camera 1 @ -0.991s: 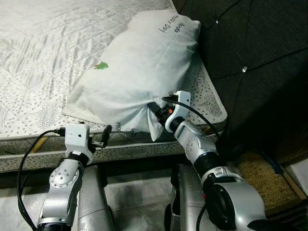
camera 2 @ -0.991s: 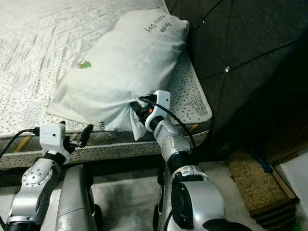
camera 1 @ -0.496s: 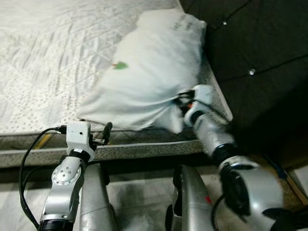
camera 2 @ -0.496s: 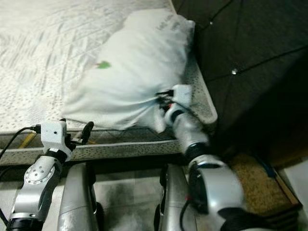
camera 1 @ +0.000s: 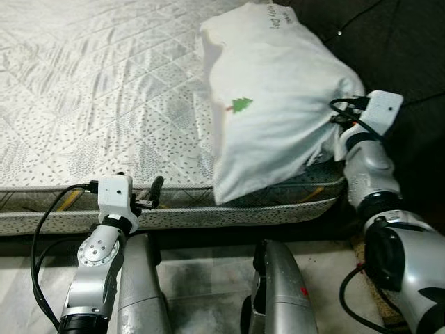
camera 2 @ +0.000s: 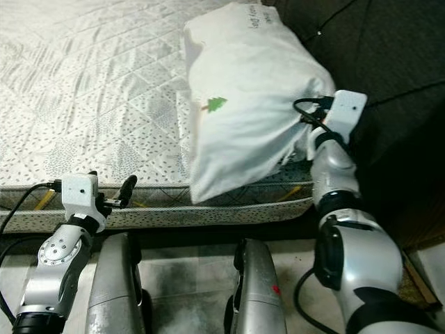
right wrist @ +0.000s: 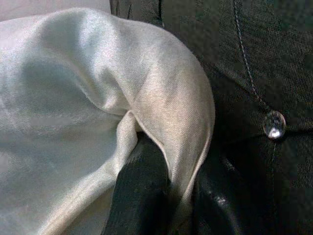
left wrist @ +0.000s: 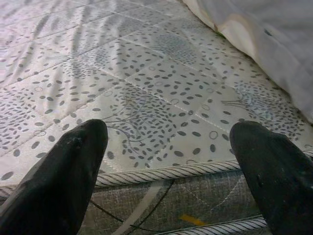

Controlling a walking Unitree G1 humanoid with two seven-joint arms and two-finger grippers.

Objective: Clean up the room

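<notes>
Right gripper (right wrist: pixel 161 196) pinches pillow (camera 1: pixel 278 104) corner overhanging mattress (camera 1: pixel 104 104) edge; left gripper (left wrist: pixel 168 161) spread.

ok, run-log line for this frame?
right gripper: shut on pillow, lifting corner | left gripper: open, at mattress edge

My right arm reaches up and forward, wrist cocked, and my right hand (right wrist: pixel 161 196) has its black fingers (right wrist: pixel 142 191) pinched together on a fold of the pillow (camera 1: pixel 278 104). My left arm is bent low at the front, its wrist level. My left hand (left wrist: pixel 168 169) points forward with its two fingers (left wrist: pixel 63 166) spread wide apart, gripping nothing.
</notes>
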